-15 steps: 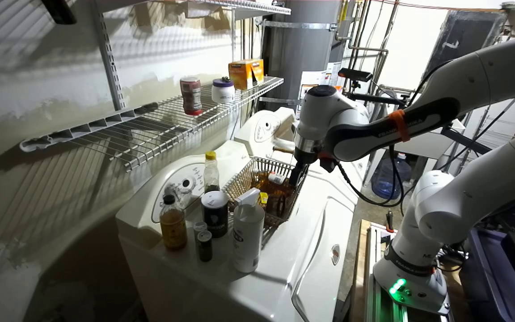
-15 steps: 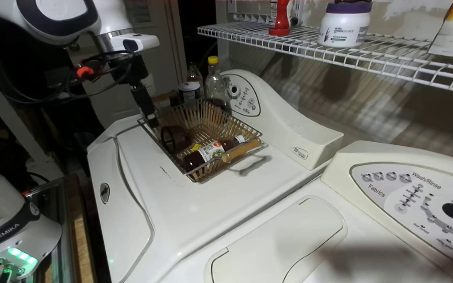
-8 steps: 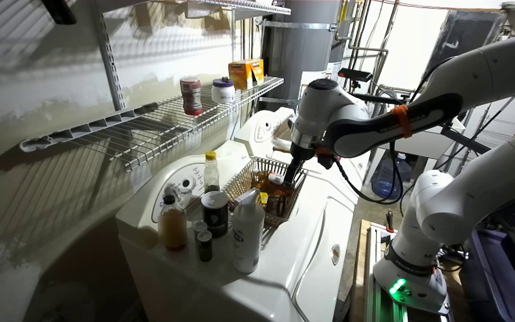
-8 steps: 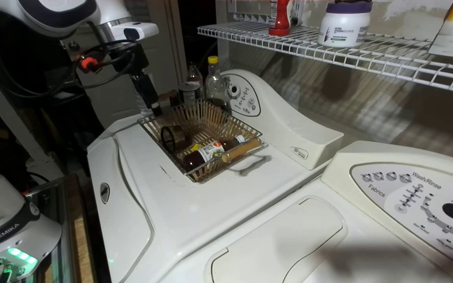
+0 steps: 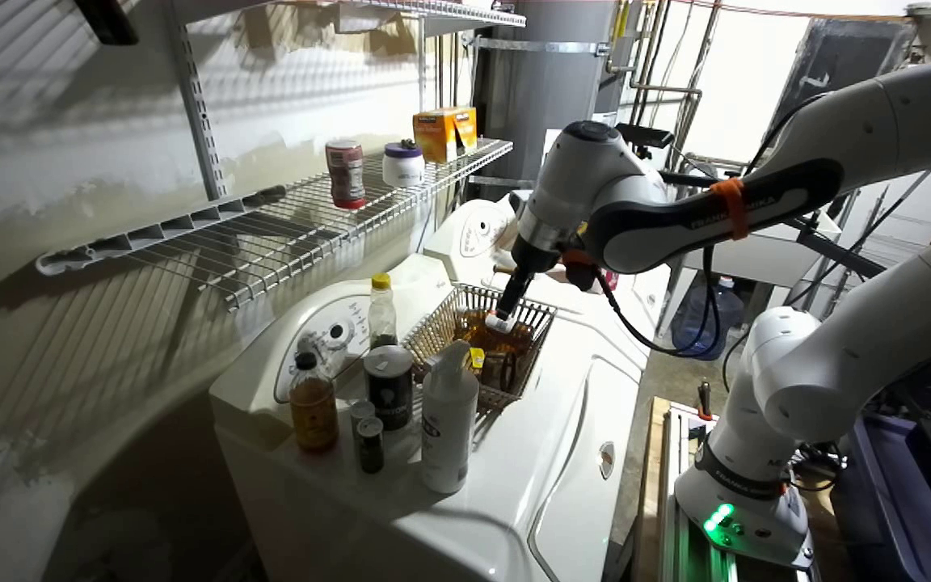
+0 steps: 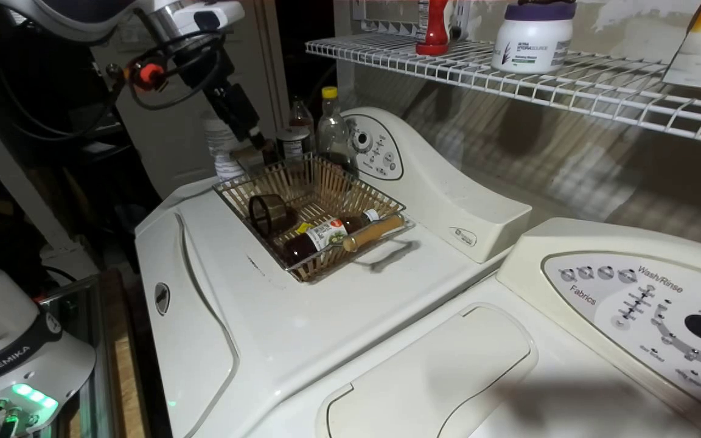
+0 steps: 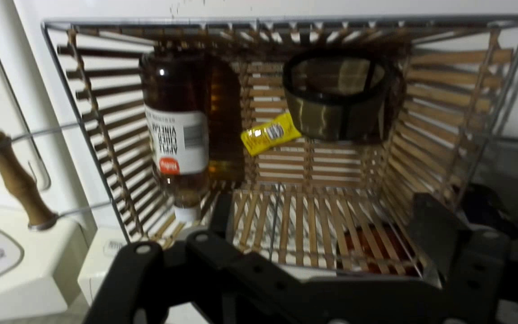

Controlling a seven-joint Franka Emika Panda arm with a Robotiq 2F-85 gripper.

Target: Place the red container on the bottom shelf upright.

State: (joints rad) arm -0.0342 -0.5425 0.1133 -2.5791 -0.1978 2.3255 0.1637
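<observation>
The red container (image 5: 346, 174) stands on its wide red end on the bottom shelf (image 5: 296, 242), its pale end up. In an exterior view it shows beside the white jar, its upper part cut off by the frame (image 6: 434, 27). The white wire shelf shows in that view too (image 6: 618, 82). My gripper (image 5: 504, 313) is over the wicker basket on the white machine, below and away from the shelf. In the wrist view my gripper (image 7: 322, 200) is open, with its two black fingers wide apart and nothing between them. The red container is out of the wrist view.
The basket (image 6: 338, 182) holds a vinegar bottle (image 7: 178, 139), a yellow packet (image 7: 270, 133) and a mesh cup (image 7: 335, 103). Several bottles and jars stand beside it, including a white bottle (image 5: 448, 436). A purple-lidded jar (image 5: 403, 168) and an orange carton (image 5: 437, 136) share the shelf.
My gripper has risen and swung from the basket's front rim toward the wall side, tilting a little more. The red container and the other objects have not moved.
</observation>
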